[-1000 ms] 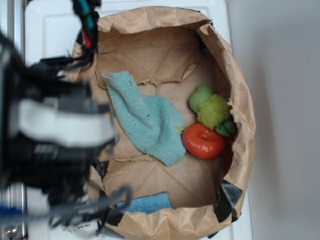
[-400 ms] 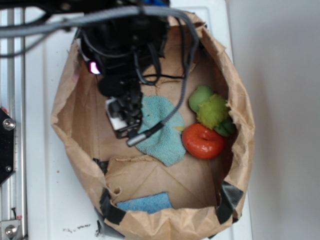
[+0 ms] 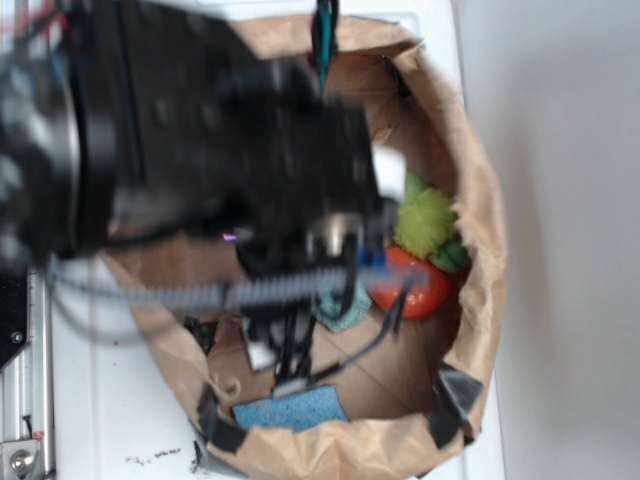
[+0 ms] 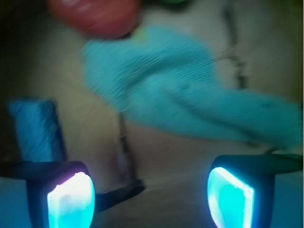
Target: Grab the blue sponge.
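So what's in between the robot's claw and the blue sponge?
Only bare brown paper. In the wrist view, the claw is open and the blue sponge sits just past one finger.

You won't find any readable text, label, brand, number or sign in either view. In the exterior view the brown paper bag [image 3: 470,210] is plain and the blurred black arm [image 3: 200,160] over it shows no legible marking (the motion blur would hide any small print there), while the white surface [image 3: 100,400] beneath carries only dark specks, not letters. In the wrist view the blue sponge [image 4: 35,128], the teal towel [image 4: 180,95] and the glowing pads [image 4: 71,199] of the gripper [image 4: 151,198] are all bare of writing.
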{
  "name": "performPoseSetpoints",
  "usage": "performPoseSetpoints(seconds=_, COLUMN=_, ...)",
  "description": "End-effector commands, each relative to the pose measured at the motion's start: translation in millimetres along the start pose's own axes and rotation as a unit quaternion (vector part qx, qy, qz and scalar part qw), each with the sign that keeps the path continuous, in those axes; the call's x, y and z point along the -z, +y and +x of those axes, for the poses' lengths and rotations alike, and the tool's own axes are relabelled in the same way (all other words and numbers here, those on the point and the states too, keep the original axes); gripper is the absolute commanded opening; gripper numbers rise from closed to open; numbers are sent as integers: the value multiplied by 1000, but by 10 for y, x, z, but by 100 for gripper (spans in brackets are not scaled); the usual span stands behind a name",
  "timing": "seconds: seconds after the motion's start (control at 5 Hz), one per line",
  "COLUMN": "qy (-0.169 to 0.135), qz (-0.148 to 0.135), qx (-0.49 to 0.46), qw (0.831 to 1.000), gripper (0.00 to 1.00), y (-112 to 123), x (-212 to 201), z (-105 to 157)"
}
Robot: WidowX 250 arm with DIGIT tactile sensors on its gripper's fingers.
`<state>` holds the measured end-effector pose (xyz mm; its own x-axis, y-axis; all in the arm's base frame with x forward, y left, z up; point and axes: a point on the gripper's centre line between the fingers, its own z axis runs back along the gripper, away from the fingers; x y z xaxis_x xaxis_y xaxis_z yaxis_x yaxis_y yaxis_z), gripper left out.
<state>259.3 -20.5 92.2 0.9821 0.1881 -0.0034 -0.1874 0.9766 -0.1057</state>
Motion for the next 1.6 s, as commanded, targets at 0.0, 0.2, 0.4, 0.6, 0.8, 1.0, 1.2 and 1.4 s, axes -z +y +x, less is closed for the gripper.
performPoseSetpoints(seconds=0.0, qy=-21, qz=-24, qx=23, qw=999, gripper=100, y=-270, x=25, z=-131)
performPoseSetpoints(seconds=0.2, qy=-21, qz=-24, qx=23, qw=999, gripper=100, y=-270, x=25, z=-131)
performPoseSetpoints(seconds=0.4, qy=-21, qz=-24, qx=23, qw=999, gripper=100, y=-270, x=25, z=-131)
performPoseSetpoints(seconds=0.6, qy=-21, qz=-24, qx=23, qw=999, gripper=100, y=-270, x=25, z=-131)
performPoseSetpoints(seconds=0.8, qy=-46, qz=-20, qx=35, qw=998, gripper=100, y=-303, x=127, z=-38)
performPoseSetpoints(seconds=1.0, qy=-51, qz=-57, qx=51, qw=996, gripper=100, y=-345, x=107, z=31)
performPoseSetpoints(seconds=1.2, qy=-60, qz=-91, qx=59, qw=992, gripper=100, y=-322, x=206, z=14)
performPoseSetpoints(seconds=1.4, qy=-72, qz=-104, qx=49, qw=991, gripper=100, y=-313, x=335, z=-7)
